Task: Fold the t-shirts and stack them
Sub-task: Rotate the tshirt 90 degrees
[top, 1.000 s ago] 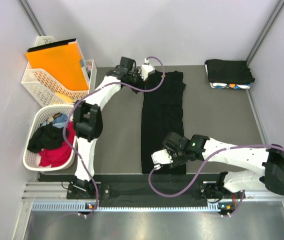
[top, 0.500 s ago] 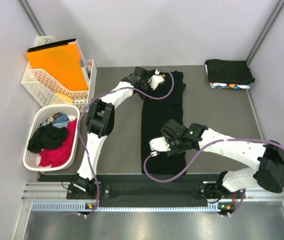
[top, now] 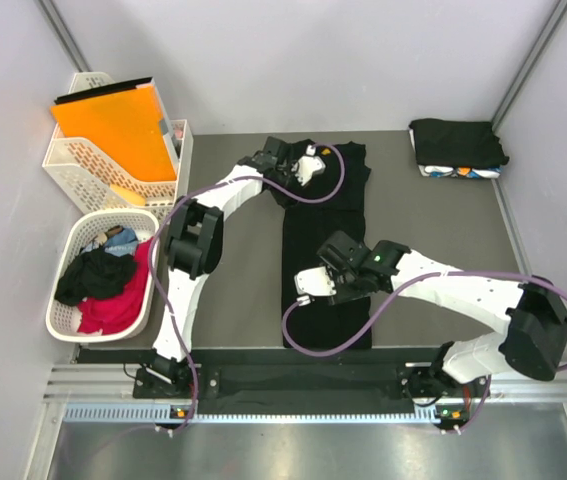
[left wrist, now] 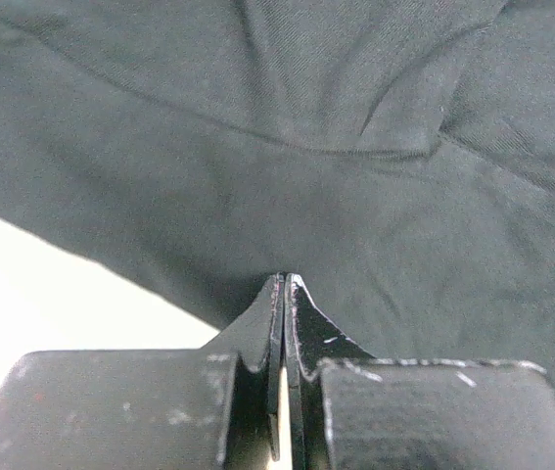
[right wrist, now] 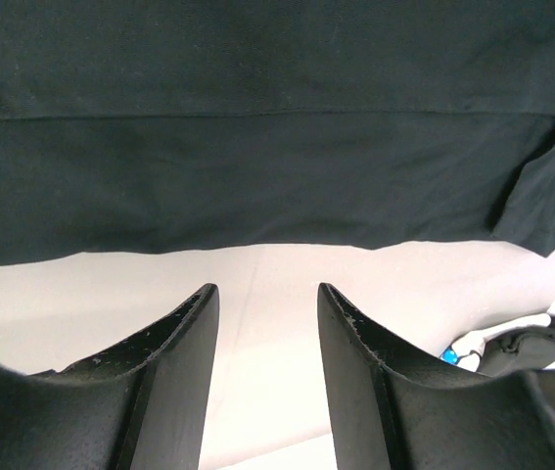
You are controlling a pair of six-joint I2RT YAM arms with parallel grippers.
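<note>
**A:** From above, where's the shirt?
**B:** The black shirt (top: 325, 235) lies mid-table in a long strip. The left claw (top: 312, 165) is at its far end and the right claw (top: 306, 290) is by its near end. It's soft and limp, so pinch a corner.

**A:** Left wrist?
**B:** Clenched, apparently on the shirt's edge. How much cloth it grips is hidden.

**A:** Right wrist?
**B:** Spread and empty, with the hem just beyond.

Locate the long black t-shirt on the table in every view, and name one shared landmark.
Top external: black t-shirt lengthwise, mid table.
Left wrist: fills the frame, edge meeting the shut left hand.
Right wrist: upper half, beyond the open right hand.
Shared landmark: the table along the shirt's edge.
</note>
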